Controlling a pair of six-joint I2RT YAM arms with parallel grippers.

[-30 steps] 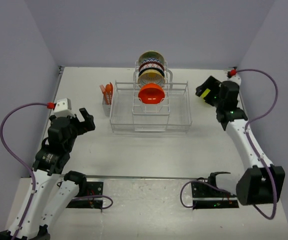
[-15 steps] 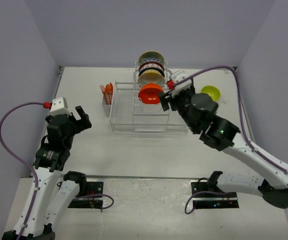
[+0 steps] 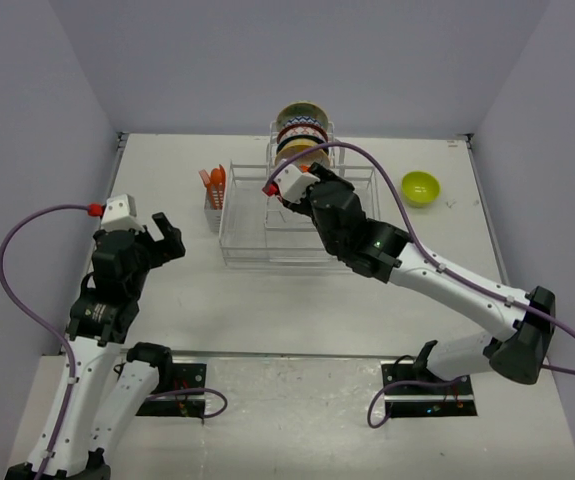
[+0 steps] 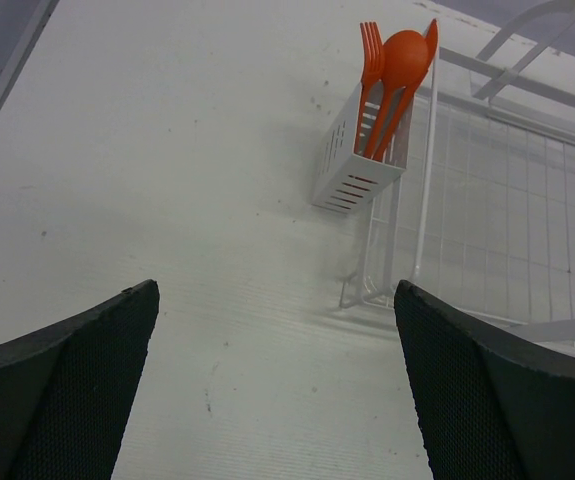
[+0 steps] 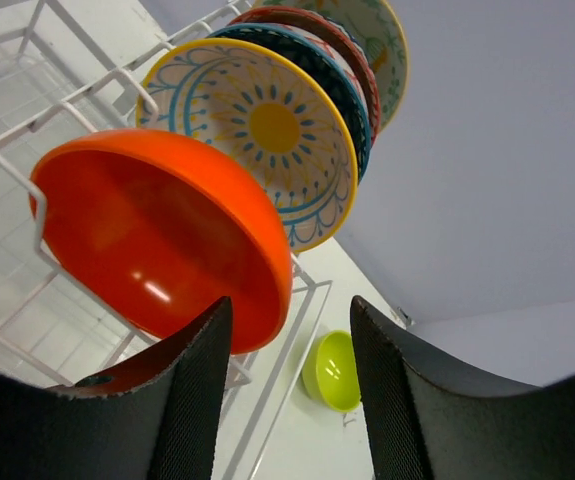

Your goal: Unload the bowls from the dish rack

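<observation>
The white wire dish rack stands at the table's middle back. An orange bowl leans upright in its central row, with a cream flower bowl, a dark patterned bowl and a pale teal bowl behind it. My right gripper straddles the orange bowl's rim, open, with a gap at the right finger. In the top view the right wrist hides that bowl. A lime-green bowl sits on the table right of the rack. My left gripper hovers open over bare table.
A white cutlery holder with an orange fork and spoon hangs on the rack's left end. Grey walls close in the table on three sides. The left arm stands near the left wall.
The right arm swung from the back right, leaving the lime-green bowl on the table, over to the rack. Its jaws narrowed around the orange bowl's rim. The left arm barely moved.
</observation>
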